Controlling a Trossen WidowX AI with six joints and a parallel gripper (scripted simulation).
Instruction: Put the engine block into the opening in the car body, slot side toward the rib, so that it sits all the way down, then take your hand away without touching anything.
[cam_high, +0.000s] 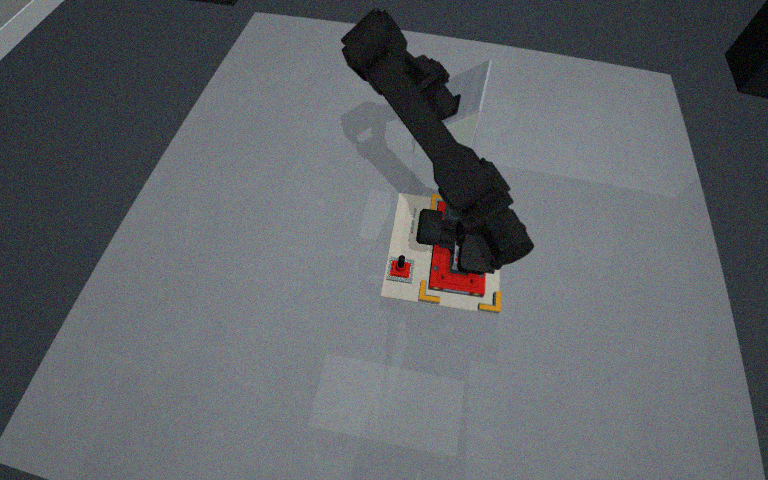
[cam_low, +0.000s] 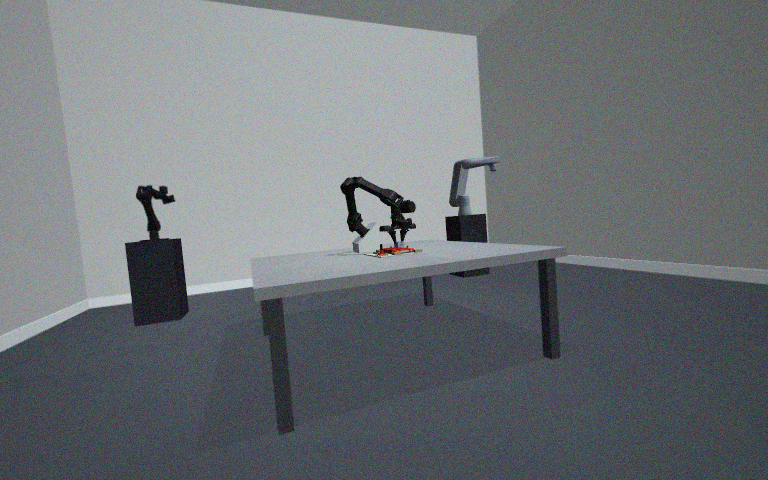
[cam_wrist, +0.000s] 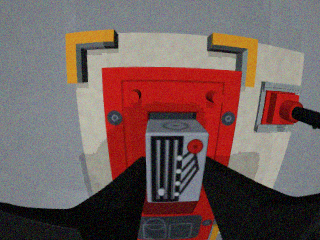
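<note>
We've got the gripper (cam_wrist: 175, 180) clamped on the grey engine block (cam_wrist: 175, 158), one dark finger (cam_wrist: 120, 194) on each flank, and we're holding it right over the red car body (cam_wrist: 127, 127) on the cream base plate (cam_wrist: 90, 134), orange corner markers (cam_wrist: 86, 46) framing it, though we can't tell how deep it sits.

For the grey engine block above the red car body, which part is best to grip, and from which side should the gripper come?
Grip the engine block on its two long plain side faces, coming from above, as the gripper holds it now. Those sides look flat and parallel, and this probably leaves the slatted face and the lower end free to enter the red car body.
</note>
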